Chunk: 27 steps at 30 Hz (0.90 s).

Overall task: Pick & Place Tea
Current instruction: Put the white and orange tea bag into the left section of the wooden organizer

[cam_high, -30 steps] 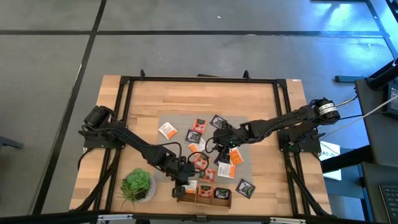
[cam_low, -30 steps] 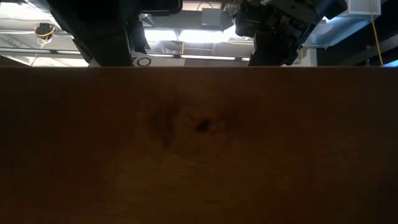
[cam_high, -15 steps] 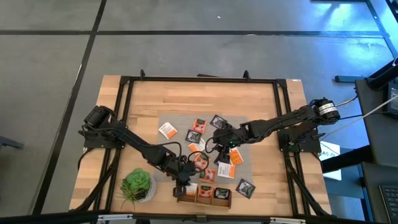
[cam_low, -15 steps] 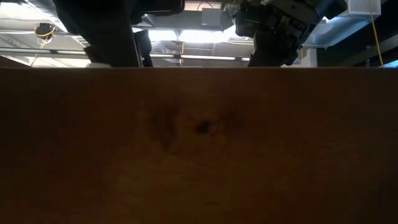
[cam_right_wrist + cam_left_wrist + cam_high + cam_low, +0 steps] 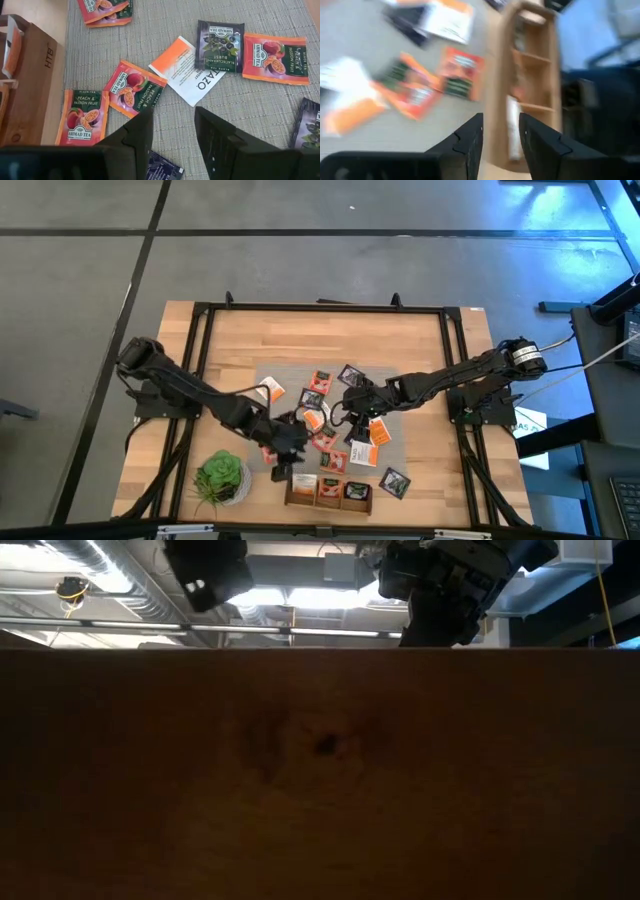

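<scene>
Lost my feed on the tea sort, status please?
Left gripper open, empty, near the wooden box. Right gripper open over the mat, holding nothing. Sachets loose on mat, some in box. Nothing blocking.

potted plant (image 5: 220, 477), grey mat (image 5: 290, 376), wooden organiser (image 5: 328, 493)

The wooden tabletop (image 5: 400, 340) carries a grey mat (image 5: 290, 375), a potted plant (image 5: 220, 477) and a wooden rack (image 5: 327, 493) at its near edge.

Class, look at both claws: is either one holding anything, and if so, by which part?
Neither. The left claw is open and empty near the wooden box; the right claw hangs open above the tea sachets.
</scene>
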### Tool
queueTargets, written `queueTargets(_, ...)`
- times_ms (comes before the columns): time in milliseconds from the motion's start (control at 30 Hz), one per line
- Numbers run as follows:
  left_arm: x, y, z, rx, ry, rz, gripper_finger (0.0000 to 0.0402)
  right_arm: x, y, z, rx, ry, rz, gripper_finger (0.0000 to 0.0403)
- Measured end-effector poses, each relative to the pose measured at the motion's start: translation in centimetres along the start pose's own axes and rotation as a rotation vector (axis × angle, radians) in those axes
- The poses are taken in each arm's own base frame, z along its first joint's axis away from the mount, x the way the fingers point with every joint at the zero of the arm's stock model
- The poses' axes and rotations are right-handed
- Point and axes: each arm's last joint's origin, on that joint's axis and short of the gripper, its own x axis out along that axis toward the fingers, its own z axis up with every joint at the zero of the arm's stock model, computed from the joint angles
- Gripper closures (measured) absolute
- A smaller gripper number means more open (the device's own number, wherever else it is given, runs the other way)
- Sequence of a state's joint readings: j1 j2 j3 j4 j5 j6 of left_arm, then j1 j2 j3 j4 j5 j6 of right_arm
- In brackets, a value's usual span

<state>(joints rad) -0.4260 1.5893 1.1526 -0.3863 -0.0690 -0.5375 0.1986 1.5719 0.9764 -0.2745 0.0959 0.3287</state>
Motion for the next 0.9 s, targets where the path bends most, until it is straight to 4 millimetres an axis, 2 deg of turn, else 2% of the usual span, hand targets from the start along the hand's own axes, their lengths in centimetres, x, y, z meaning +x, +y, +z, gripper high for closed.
queueTargets(167,-0.4,1.9,0.9,0.043,-0.064,0.154,0.0280,0.0,0.0,0.0,-0.059,0.001,0.000,0.0257)
queueTargets(367,2.1,5.4,1.4,0.072,-0.028,0.137,0.0281,0.0,0.0,0.0,-0.099,-0.001,-0.002,0.0257)
queueTargets(533,3.8,9.0,-0.4,0.026,-0.037,0.116,0.0289,0.0,-0.1,0.0,-0.103,-0.004,-0.040,0.0257)
queueTargets(667,4.5,11.2,-1.8,-0.007,-0.082,0.052,0.0294,0.5,-0.3,0.0,-0.088,-0.009,-0.045,0.0257)
queueTargets(900,4.9,13.5,-3.5,-0.037,-0.157,0.032,0.0295,4.0,-2.8,0.4,0.157,-0.038,-0.077,0.0257)
